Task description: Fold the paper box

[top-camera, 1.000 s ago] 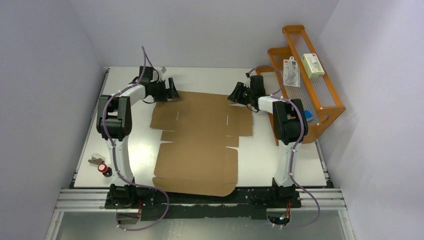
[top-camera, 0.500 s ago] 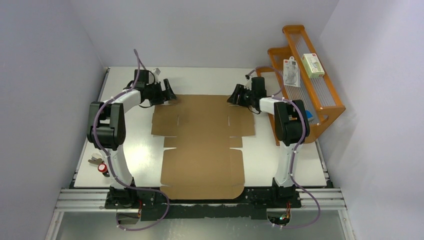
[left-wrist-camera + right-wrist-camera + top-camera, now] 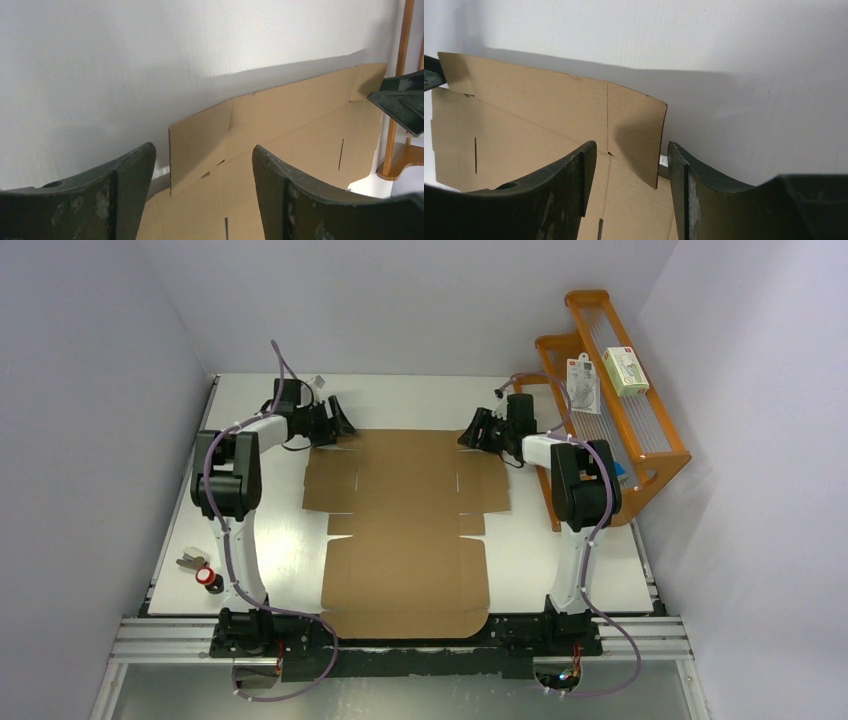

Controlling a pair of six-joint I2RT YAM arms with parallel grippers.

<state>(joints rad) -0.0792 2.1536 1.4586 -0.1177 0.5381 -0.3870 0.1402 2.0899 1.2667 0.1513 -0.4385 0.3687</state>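
The paper box (image 3: 405, 530) is a flat brown die-cut cardboard sheet lying in the middle of the table, its long axis running from near to far. In the wrist views its far strip (image 3: 295, 100) is tilted up, with a small corner flap (image 3: 197, 140) standing at each end. My left gripper (image 3: 338, 424) is open at the far left corner, and that corner flap sits in the gap between the jaws (image 3: 202, 150) without touching them. At the far right corner my right gripper (image 3: 472, 432) is also open, with the other corner flap (image 3: 636, 132) between its jaws (image 3: 631, 146), close to the right finger.
An orange wire-fronted rack (image 3: 620, 390) stands against the right wall with small white packages (image 3: 583, 385) on it and a blue item (image 3: 615, 472) lower down. Small red and black items (image 3: 205, 575) lie near the table's left front. Walls enclose three sides.
The sheet has swung square to the table and slid slightly right. The left gripper has turned slightly, and its jaws have narrowed a little. The right jaws widened slightly.
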